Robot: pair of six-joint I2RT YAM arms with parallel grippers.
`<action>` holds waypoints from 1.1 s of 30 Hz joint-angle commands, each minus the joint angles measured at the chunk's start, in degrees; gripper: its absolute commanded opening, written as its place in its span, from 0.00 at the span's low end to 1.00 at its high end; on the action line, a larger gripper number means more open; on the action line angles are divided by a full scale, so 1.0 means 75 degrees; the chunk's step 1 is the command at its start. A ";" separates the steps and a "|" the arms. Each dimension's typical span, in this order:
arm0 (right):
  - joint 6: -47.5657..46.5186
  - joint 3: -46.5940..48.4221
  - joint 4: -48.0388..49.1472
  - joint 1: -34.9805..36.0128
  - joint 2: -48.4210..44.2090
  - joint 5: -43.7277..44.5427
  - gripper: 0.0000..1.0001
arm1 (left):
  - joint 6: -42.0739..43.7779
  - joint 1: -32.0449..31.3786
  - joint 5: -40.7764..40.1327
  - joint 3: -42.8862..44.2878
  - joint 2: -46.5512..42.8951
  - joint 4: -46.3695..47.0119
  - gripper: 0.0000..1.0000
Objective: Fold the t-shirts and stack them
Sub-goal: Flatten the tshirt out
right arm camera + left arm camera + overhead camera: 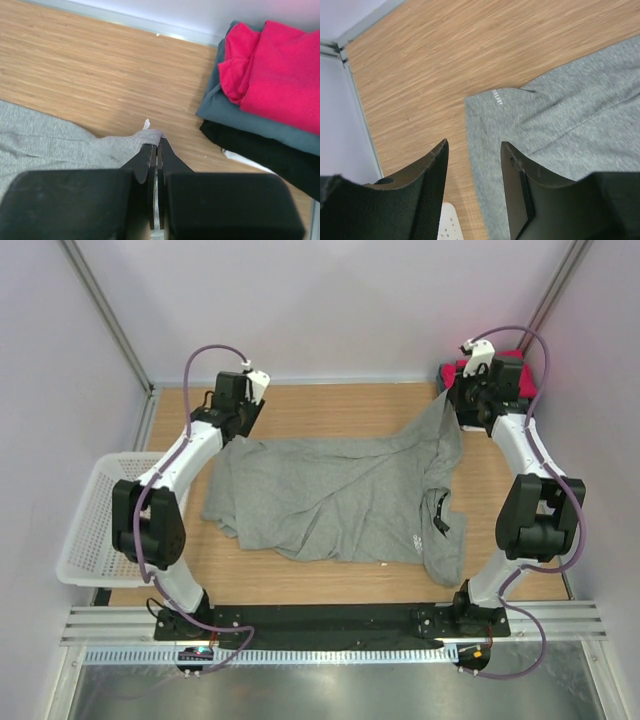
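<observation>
At the far right corner, your right gripper (157, 146) clamps the grey t-shirt (330, 495) by its edge while your left gripper (474, 146) hangs released above it.

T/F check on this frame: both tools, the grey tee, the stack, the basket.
1. Right tool is shut on a corner of the grey t-shirt. True.
2. Left tool grips the grey t-shirt too. False: its jaws stand apart, holding nothing.
3. Magenta shirt lies on top, over the slate-blue shirt and black shirt. True.
4. The grey t-shirt lies folded on the magenta shirt. False: it lies spread out on the table.
5. The white basket sits at the table's right edge. False: left edge.
</observation>
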 commanded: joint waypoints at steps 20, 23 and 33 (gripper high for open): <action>-0.0054 -0.0570 0.0262 0.0249 -0.0884 -0.0157 0.01 | -0.2495 0.1745 0.3036 0.1475 0.2064 -0.2048 0.32; -0.0077 -0.0582 0.0262 0.0260 -0.0884 -0.0157 0.01 | -0.2544 0.1781 0.3072 0.1522 0.2205 -0.2060 0.31; -0.0124 -0.0687 0.0297 0.0296 -0.0872 -0.0168 0.01 | -0.2556 0.1792 0.2885 0.1792 0.2650 -0.2107 0.31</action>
